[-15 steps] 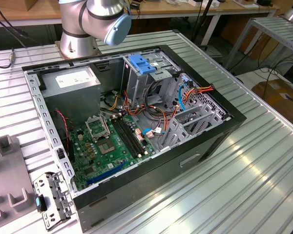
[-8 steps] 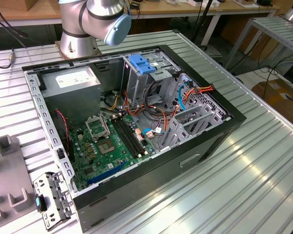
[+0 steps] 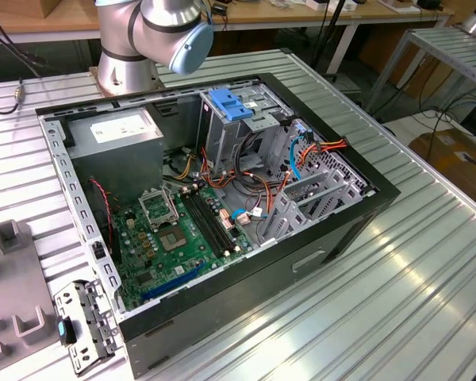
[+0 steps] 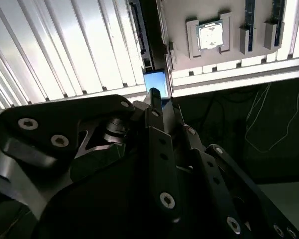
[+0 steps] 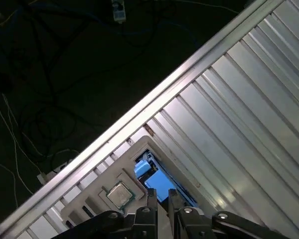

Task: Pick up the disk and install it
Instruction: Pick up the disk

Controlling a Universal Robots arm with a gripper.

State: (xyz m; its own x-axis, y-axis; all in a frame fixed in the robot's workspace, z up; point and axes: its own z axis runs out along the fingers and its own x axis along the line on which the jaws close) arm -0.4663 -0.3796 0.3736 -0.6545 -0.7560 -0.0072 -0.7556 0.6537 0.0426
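Gripper (image 5: pixel 162 195) hangs right over the disk (image 5: pixel 150 175) in both wrist views, and I cannot tell whether it is spread or clamped on that blue-framed edge. That disk stands on edge in a slot of the grey tray (image 4: pixel 214 15), so I judge the pickup barely begun, with the carry and fitting into the open computer case (image 3: pixel 246 294) left. I count one gripper, one disk, one processor chip (image 4: pixel 210 36) on the tray, and one case.

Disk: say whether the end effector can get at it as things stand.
Probably yes. In the first wrist view the end effector points straight at the disk, with nothing seen between them.
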